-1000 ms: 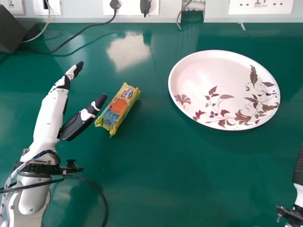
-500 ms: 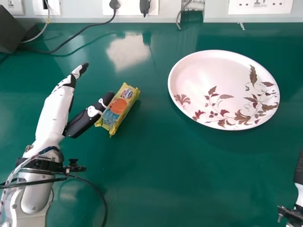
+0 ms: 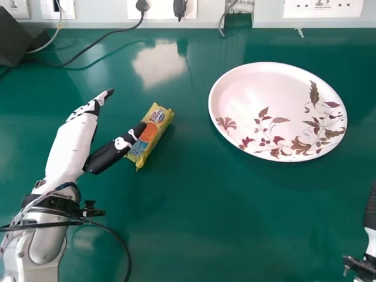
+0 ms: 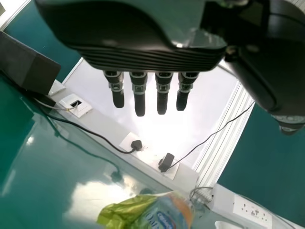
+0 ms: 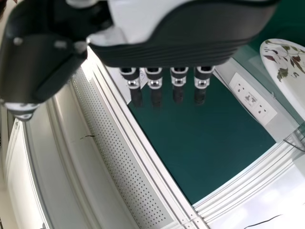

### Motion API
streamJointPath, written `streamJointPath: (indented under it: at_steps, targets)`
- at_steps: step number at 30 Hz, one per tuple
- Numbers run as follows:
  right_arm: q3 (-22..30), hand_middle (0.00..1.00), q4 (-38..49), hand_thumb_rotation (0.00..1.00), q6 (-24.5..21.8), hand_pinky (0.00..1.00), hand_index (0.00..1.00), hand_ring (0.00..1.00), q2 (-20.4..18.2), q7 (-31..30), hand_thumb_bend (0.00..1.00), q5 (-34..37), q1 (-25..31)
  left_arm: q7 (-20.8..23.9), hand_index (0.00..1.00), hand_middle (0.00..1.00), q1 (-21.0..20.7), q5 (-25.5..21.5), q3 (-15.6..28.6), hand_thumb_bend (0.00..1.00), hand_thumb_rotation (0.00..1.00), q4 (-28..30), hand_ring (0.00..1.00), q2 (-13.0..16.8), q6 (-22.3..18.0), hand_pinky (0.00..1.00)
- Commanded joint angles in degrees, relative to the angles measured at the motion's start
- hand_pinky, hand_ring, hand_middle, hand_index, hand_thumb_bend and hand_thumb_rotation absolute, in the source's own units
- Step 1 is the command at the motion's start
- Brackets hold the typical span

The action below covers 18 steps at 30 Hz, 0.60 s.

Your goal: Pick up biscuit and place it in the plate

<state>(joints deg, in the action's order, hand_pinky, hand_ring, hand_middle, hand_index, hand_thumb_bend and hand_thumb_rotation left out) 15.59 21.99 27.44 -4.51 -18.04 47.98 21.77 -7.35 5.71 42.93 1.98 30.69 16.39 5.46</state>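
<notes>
The white plate (image 3: 258,91), leaf-printed, lies flat on the green table (image 3: 205,217); the biscuit (image 3: 154,130) lies outside it, to its left. Left hand (image 3: 69,150): fingers straight, thumb (image 3: 106,155) spread wide, its tip overlapping the wrapper; contact cannot be confirmed. Right hand (image 3: 371,216), right edge: fingers extended, thumb apart.
</notes>
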Motion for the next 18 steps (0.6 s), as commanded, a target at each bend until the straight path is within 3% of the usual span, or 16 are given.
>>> streamJointPath:
  at_steps: [1, 18]
  targets:
    - [0.08, 1.0, 0.66, 0.63, 0.32, 0.97, 1.0, 1.0, -2.14, 0.3, 1.0, -0.47, 0.3, -0.89, 1.0, 0.99, -0.18, 1.07, -0.81, 1.0, 0.67, -0.08, 0.96, 0.8, 0.87, 1.0]
    - [-0.9, 1.0, 3.11, 0.55, -0.37, 0.95, 1.0, 1.0, -2.44, 0.64, 1.0, 0.42, 1.6, -3.87, 1.0, 1.0, -1.77, 2.09, -3.67, 1.0, 0.72, -0.39, 0.97, 1.58, 5.28, 1.0]
